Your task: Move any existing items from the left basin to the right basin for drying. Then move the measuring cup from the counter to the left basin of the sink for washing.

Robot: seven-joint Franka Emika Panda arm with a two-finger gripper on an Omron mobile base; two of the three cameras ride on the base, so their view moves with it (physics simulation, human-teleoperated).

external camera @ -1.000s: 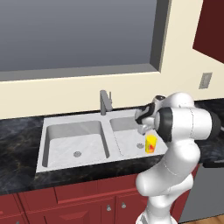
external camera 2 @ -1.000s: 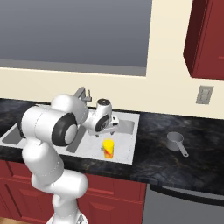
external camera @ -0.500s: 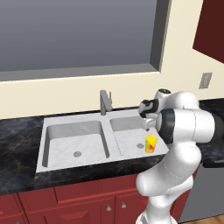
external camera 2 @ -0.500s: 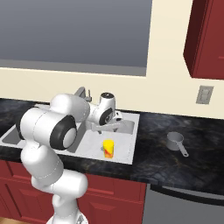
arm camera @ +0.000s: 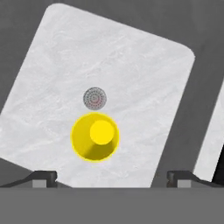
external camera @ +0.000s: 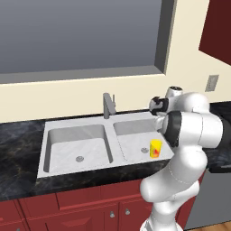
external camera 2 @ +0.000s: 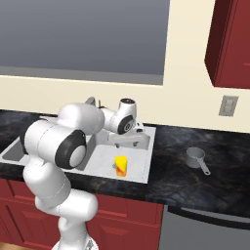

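Arm hides right basin [external camera 2: 141, 161] partly; left basin [external camera 2: 12, 151] is in full view

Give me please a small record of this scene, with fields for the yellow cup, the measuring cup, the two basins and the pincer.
yellow cup: stands upright in the right basin, beside its drain
left basin: nothing in it but its drain
measuring cup: on the counter to the right of the sink, handle toward the front edge
pincer: open, above the yellow cup, not touching it
task stage: cup already in the right basin; measuring cup not yet moved
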